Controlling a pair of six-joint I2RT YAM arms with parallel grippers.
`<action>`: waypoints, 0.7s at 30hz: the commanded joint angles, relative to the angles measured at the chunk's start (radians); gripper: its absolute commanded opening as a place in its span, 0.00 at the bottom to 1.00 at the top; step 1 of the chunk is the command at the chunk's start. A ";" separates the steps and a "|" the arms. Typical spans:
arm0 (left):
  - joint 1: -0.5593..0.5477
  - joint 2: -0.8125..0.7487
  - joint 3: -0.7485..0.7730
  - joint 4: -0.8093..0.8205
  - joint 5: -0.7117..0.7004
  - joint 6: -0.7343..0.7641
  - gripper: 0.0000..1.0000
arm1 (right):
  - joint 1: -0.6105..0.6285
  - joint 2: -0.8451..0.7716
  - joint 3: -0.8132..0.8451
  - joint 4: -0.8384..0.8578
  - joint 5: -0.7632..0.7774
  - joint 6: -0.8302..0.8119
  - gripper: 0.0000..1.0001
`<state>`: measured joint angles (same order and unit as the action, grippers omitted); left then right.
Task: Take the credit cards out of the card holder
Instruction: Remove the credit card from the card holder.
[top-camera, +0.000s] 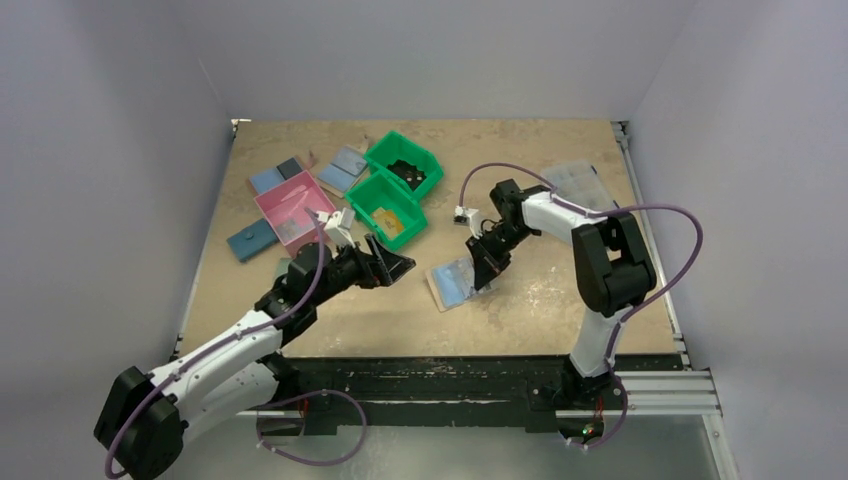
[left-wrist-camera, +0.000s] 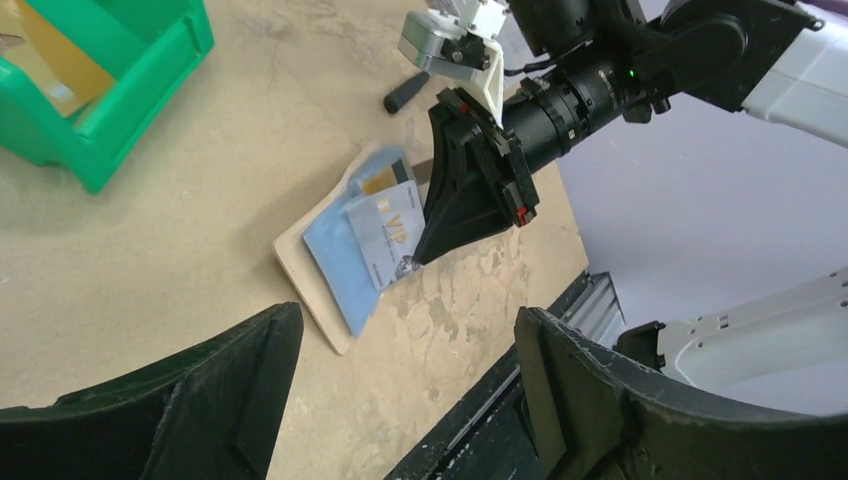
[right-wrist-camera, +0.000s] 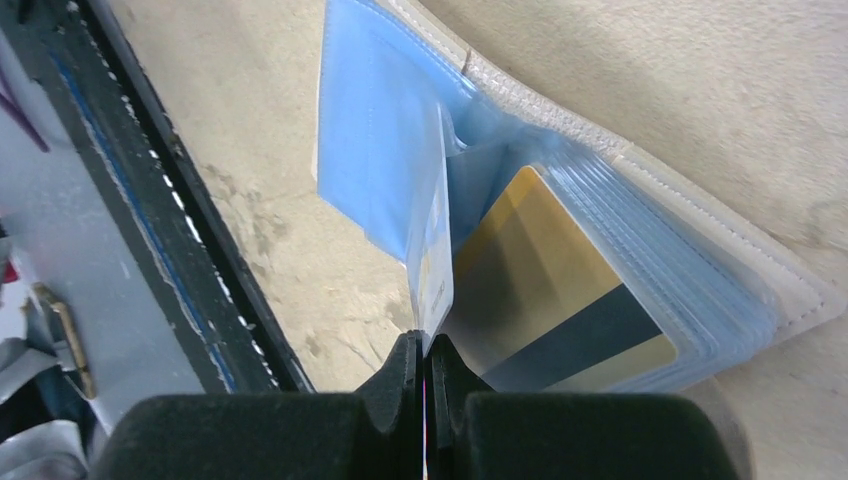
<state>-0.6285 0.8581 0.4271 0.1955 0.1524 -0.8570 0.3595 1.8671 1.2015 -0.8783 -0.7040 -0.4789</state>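
Top external: your left gripper (top-camera: 390, 262) hangs spread and empty, near the card holder (top-camera: 452, 285) on its left, probably getting ready to take the card from your right gripper. The holder lies open, inside up, mid-way across the table (top-camera: 520, 330), long axis roughly left to right. Your right gripper (top-camera: 485, 265) is clamped on a grey-blue card (right-wrist-camera: 432, 262), which stands on edge, partly out of its sleeve. A yellow card (right-wrist-camera: 560, 270) sits pocketed.

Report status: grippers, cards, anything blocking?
Right gripper shut on VIP card, partly out of the open card holder. Left gripper open, empty, hovering apart. Yellow card in its slot. Nothing blocking.
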 joint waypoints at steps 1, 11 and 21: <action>0.004 0.057 -0.009 0.160 0.103 -0.045 0.82 | -0.001 -0.052 0.046 -0.036 0.117 -0.061 0.00; -0.089 0.287 -0.015 0.440 0.108 -0.098 0.76 | -0.001 0.035 0.138 -0.155 0.033 -0.086 0.00; -0.152 0.713 0.075 0.725 0.058 -0.180 0.38 | -0.002 0.102 0.176 -0.171 -0.032 -0.088 0.00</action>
<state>-0.7753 1.4666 0.4274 0.7265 0.2253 -0.9894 0.3588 1.9594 1.3426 -1.0328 -0.6811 -0.5465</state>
